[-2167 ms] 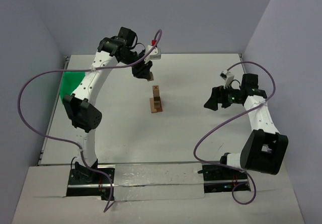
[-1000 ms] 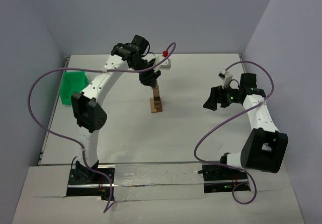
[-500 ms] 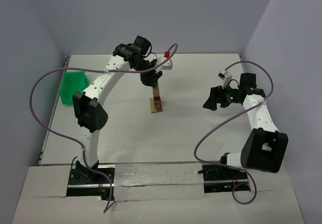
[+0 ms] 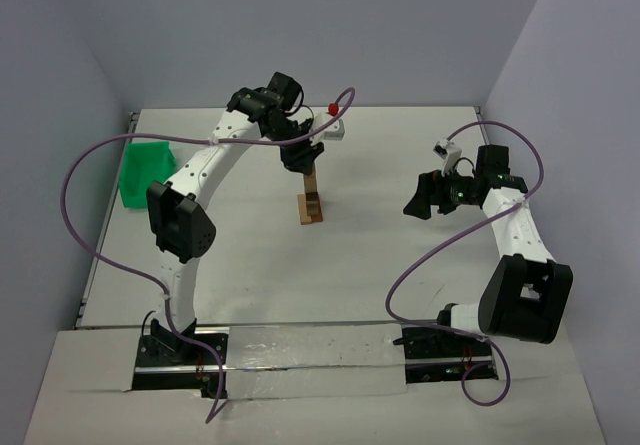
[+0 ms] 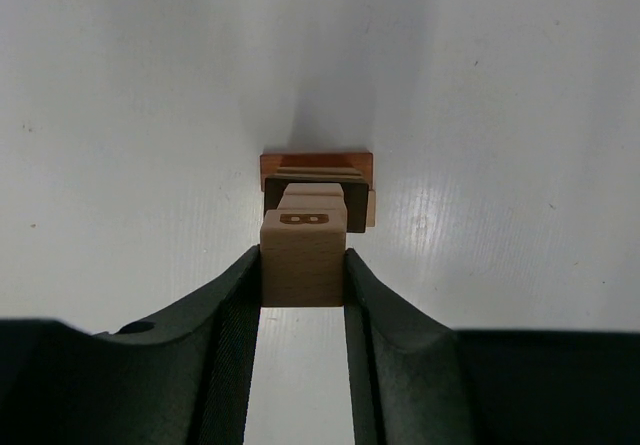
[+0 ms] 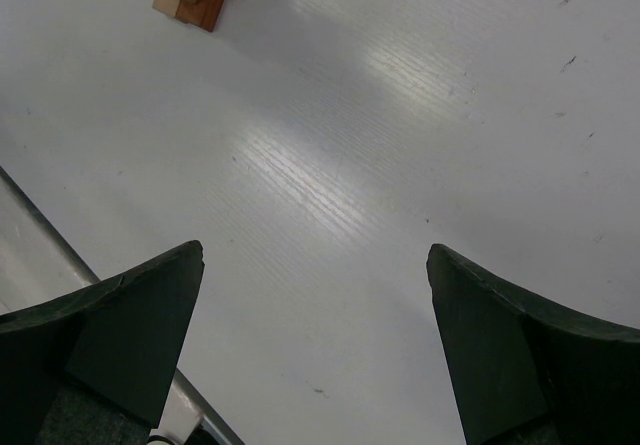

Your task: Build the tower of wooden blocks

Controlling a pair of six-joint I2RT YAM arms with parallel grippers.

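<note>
Top external view: the left arm [image 4: 205, 160] arches over the white desk [image 4: 380, 265], and the left gripper [image 4: 302, 158] sits at the top of the tower [image 4: 311, 195]. The tower is a narrow upright stack of tan wooden blocks near the middle of the desk, somewhat toward the far edge. It stands on a reddish-brown flat wooden block [image 4: 311, 217]. A green plastic tray [image 4: 143, 172] stands by the left edge, well apart from the tower. The right gripper [image 4: 422, 196] hangs above the right half of the desk, also well apart from the tower.

Left wrist view: seen from above, a light-tan wooden cube [image 5: 303, 255] tops the stack and bears a small engraved mark on a side face. Two dark fingers [image 5: 232, 310] press against its left and right faces, so this gripper is clamped on the cube. Beneath it, further tan blocks and a darker brown layer appear foreshortened. Whether the cube rests fully on the block below cannot be told.

Right wrist view: the jaws stand wide apart with nothing between them, over the white desk surface. A corner of the reddish-brown base shows at the upper left.
</note>
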